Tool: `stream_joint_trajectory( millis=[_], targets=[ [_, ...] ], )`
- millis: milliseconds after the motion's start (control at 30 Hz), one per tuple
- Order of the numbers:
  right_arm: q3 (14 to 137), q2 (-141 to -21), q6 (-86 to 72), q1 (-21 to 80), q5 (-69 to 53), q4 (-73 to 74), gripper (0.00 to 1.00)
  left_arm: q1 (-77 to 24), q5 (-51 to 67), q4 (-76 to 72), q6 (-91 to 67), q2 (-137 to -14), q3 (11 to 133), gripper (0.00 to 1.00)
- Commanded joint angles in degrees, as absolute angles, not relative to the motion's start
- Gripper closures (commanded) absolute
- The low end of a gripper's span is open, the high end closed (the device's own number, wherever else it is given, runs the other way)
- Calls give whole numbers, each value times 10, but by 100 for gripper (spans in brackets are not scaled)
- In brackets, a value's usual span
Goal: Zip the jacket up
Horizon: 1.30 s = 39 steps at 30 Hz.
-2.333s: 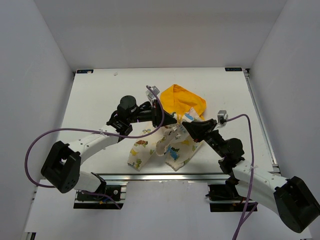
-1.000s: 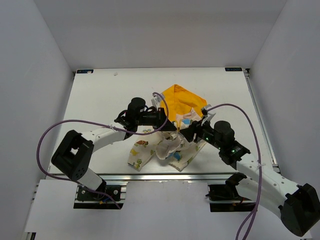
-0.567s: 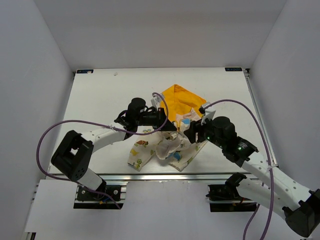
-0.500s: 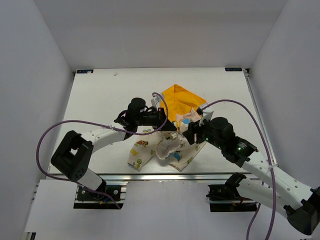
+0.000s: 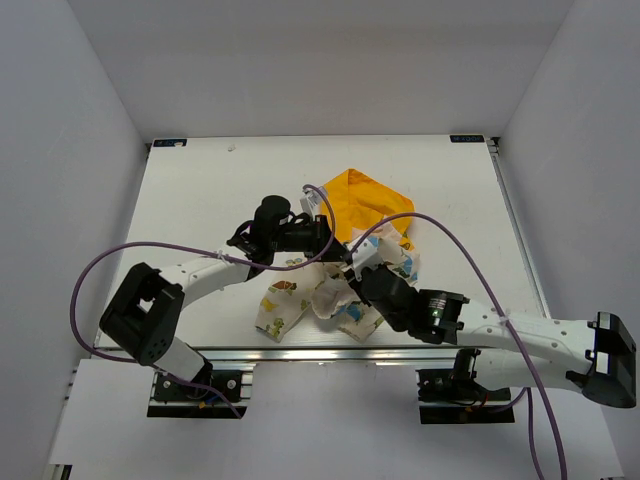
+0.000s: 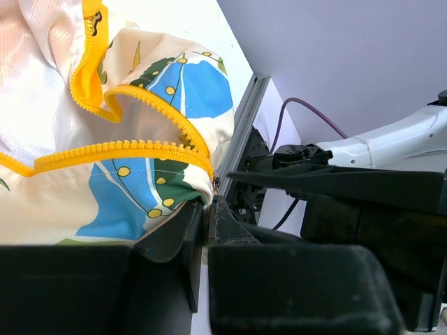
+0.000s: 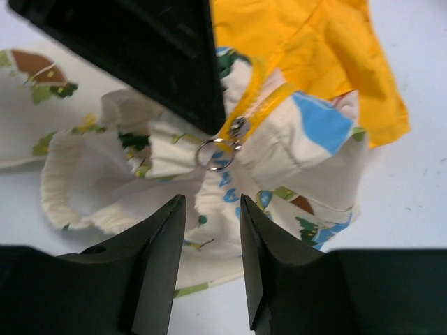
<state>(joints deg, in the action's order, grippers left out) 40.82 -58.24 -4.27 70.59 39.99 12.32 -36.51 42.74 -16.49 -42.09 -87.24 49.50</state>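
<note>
jacket (image 5: 372,203), just one — left gripper (image 6: 207,209) pinching its zipper edge, right gripper (image 7: 213,209) spread near one ring pull (image 7: 211,153).

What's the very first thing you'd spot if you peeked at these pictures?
The bright yellow hood of the little jacket jumps out in the middle of the white table. Two black and white robot arms meet right over it. The left gripper pinches the jacket's edge by the yellow zipper, and the right gripper hangs open just short of a small metal ring on that zipper.
</note>
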Motion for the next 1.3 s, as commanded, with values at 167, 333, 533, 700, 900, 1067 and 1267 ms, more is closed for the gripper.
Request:
stream_joint_trajectory(
  millis=[167,333,533,700,900,1067,1267],
  targets=[
    [417,-611,44,717,502,13,58,-367,424,-160,-420,-843,491,100],
    [410,-633,61,717,490,-29,57,-367,425,-158,-419,-846,493,100],
    [409,-647,67,717,483,-44,53,-367,427,-159,-420,-850,494,100],
    [410,-661,70,717,485,-52,51,-367,431,-163,-423,-851,495,100],
    [410,-663,64,717,525,-63,70,-367,431,-158,-419,-850,496,100],
    [405,-645,60,717,511,-51,81,-367,425,-156,-417,-854,495,100],
    [403,-630,59,713,496,-33,93,-367,429,-148,-405,-860,499,100]
  ],
)
